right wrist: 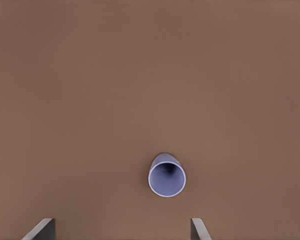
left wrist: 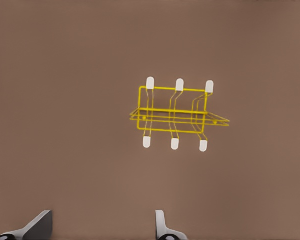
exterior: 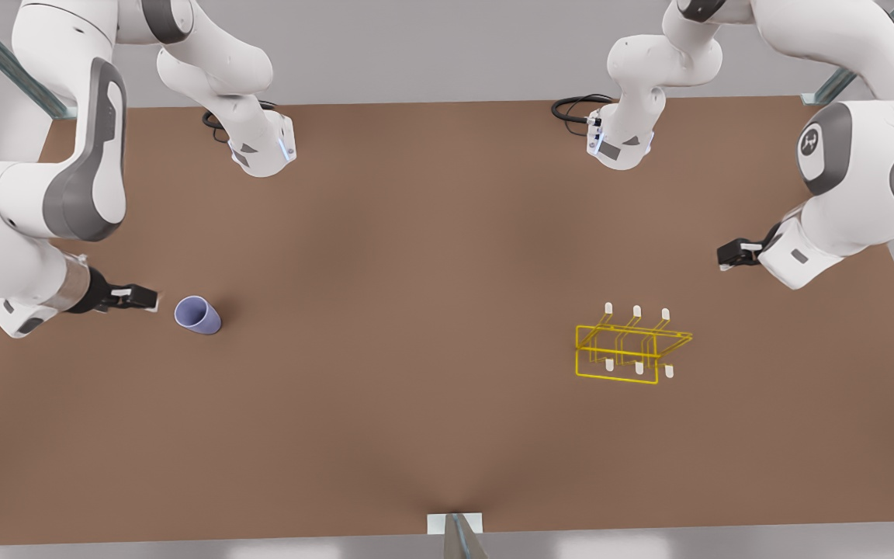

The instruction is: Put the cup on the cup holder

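The lavender-blue cup [exterior: 198, 315] stands upright, mouth up, on the brown table at the front view's left. My right gripper [exterior: 144, 298] hovers just beside it, open and holding nothing. In the right wrist view the cup [right wrist: 166, 178] lies ahead of the two spread fingers [right wrist: 42, 229]. The yellow wire cup holder [exterior: 629, 347] with white-tipped pegs sits at the front view's right. My left gripper [exterior: 729, 256] hangs above and beyond it, open and apart from it. In the left wrist view the cup holder [left wrist: 175, 114] lies ahead of the spread fingers [left wrist: 162, 227].
Both arm bases [exterior: 265, 147] [exterior: 621, 144] with black cables stand at the table's far edge. A small metal bracket [exterior: 455, 524] sits at the near edge. Bare brown tabletop [exterior: 416, 326] stretches between cup and holder.
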`<act>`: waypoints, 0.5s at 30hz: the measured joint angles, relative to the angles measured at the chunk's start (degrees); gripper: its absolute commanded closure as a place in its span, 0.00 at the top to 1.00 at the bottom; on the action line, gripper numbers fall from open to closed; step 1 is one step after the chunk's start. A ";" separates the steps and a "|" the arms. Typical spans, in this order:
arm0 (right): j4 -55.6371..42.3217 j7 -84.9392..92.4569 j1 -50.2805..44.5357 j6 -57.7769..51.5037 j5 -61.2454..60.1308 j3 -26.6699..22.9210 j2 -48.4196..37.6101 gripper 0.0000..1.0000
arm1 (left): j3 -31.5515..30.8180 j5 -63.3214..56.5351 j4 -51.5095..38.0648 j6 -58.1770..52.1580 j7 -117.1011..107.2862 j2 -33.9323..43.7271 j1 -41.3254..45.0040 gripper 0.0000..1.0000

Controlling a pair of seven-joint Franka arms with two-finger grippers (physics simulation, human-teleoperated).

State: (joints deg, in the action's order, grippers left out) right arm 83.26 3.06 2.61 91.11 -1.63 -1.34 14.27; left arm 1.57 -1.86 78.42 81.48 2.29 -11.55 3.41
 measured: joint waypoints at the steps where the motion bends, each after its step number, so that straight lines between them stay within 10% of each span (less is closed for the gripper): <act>1: 0.02 -0.07 0.21 0.42 0.01 -0.07 -0.20 1.00 | -0.04 -0.08 -0.17 -0.06 -0.10 -0.16 -0.02 1.00; 15: 4.84 -0.89 -0.46 5.74 0.09 3.43 0.01 1.00 | 0.10 -0.80 1.22 -5.08 -1.36 -1.89 0.02 1.00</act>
State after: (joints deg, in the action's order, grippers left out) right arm 88.10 2.17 2.15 96.85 -1.54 2.10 14.28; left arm 1.67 -2.67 79.65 76.40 0.93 -13.43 3.43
